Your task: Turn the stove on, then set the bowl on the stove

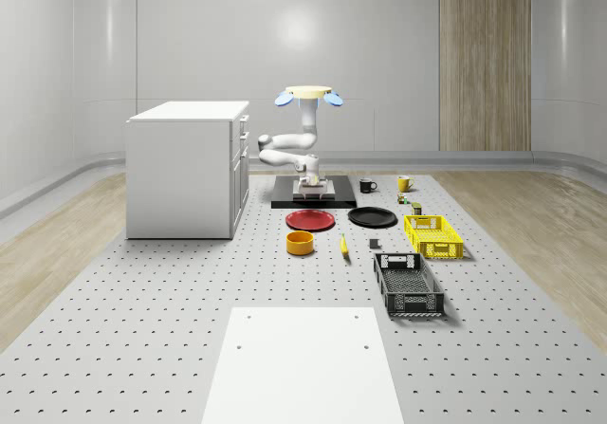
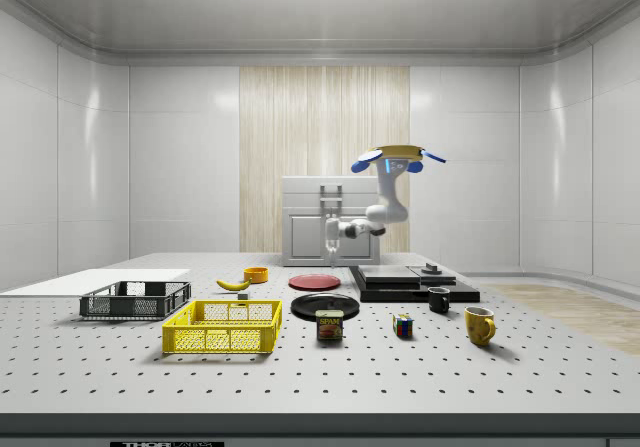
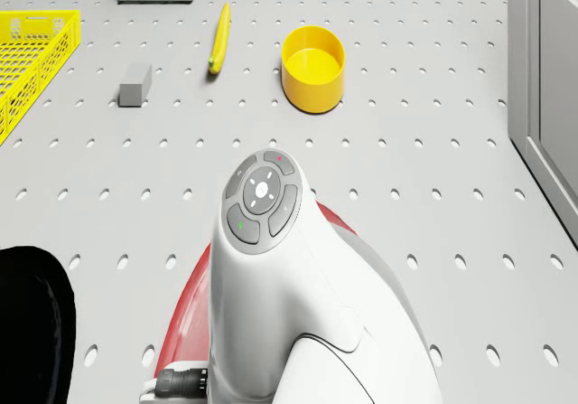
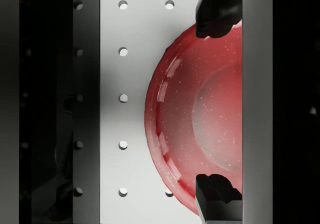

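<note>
In the whole-scene view, the white cabinet stands at the left. Just beside it, to the right, the drone hovers over the black stove, with the arm bent down toward the stove's front edge. The gripper points straight down; in the wrist view its fingers are spread wide with nothing between them, and under them lies one side of the red plate on the table. The yellow bowl sits upright on the table in front of the red plate, apart from the stove, and the banana lies near it on the right. Further right are the black plate, then the yellow crate and the dark crate. I cannot tell from these pictures whether the stove is already on; the small knob on its top in the side view is probably the switch. If it is not yet turned, the gripper should go there first. To take the bowl well, I think the open fingers should come down over one wall of the rim, one finger inside and one outside. They should close firmly, lift clear of the red plate, and set the bowl flat on the burner.
</note>
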Robot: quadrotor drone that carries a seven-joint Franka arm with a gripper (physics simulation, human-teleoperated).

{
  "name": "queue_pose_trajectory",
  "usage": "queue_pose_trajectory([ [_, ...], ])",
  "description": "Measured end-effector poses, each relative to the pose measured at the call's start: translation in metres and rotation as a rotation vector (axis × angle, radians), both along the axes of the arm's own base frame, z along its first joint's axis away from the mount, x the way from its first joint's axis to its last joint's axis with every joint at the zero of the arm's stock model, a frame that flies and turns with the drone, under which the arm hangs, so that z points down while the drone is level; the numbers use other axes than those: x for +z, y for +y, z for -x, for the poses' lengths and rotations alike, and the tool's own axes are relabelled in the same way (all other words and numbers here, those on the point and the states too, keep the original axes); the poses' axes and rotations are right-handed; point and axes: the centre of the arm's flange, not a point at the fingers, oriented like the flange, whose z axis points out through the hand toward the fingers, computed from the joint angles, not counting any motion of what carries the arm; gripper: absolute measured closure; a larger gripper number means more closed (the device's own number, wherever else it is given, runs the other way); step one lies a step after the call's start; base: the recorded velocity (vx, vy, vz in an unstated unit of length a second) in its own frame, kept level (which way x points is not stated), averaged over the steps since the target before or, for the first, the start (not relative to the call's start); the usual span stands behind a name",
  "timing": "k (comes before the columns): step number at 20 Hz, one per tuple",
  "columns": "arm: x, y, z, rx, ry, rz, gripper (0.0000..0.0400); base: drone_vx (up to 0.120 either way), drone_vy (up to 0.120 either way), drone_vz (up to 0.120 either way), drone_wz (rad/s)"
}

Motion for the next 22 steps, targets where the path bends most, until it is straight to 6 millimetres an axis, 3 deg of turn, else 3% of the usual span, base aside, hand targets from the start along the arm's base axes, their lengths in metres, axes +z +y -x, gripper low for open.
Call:
queue_pose_trajectory([
  [22,0.0,0.0,0.0,0.0,0.0,0.0,0.0,0.12,-0.009,0.0,0.0],
])
